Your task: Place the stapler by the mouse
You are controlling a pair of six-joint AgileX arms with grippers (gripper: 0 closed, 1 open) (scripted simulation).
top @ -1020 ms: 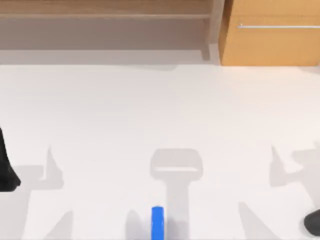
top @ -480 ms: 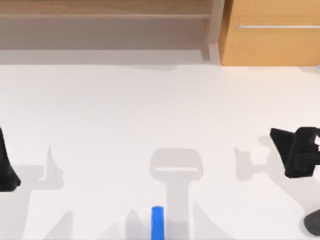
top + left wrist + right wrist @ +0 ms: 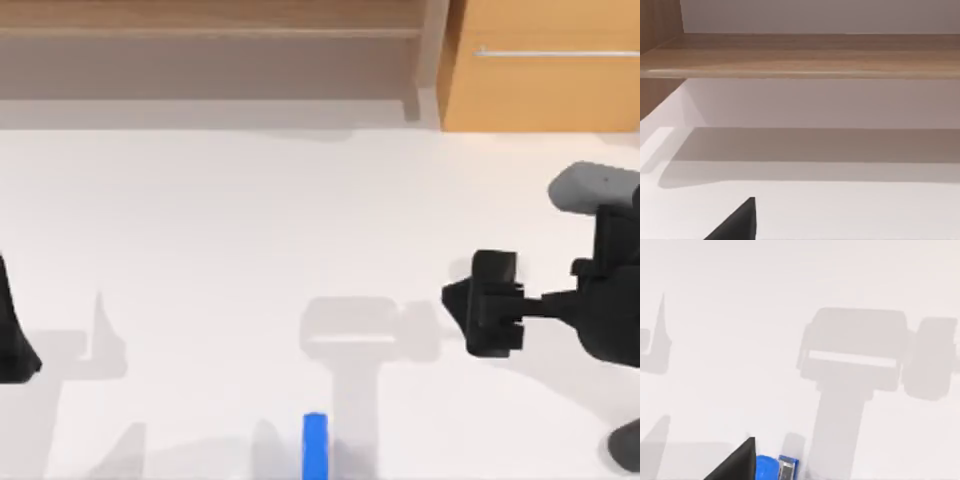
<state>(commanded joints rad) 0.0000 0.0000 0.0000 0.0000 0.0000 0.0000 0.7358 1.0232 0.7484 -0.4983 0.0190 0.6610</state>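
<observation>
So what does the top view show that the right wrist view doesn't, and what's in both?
Top view alone: the right gripper reaching in over the table's right half, the left arm parked at the left edge, the mouse at the bottom right corner, and the wooden shelf behind. Right wrist view alone: the metal end of the stapler. Both: the blue stapler on the white table.

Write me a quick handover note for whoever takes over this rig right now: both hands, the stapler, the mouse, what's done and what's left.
Right hand: out over the table's right half, above and to the right of the stapler, holding nothing.
Left hand: parked at the table's left edge.
Stapler: lying at the near edge, centre, untouched.
Mouse: near-right corner, only partly seen.
Done: nothing is gripped yet.
Left: grasp the stapler, carry it right, set it beside the mouse.
</observation>
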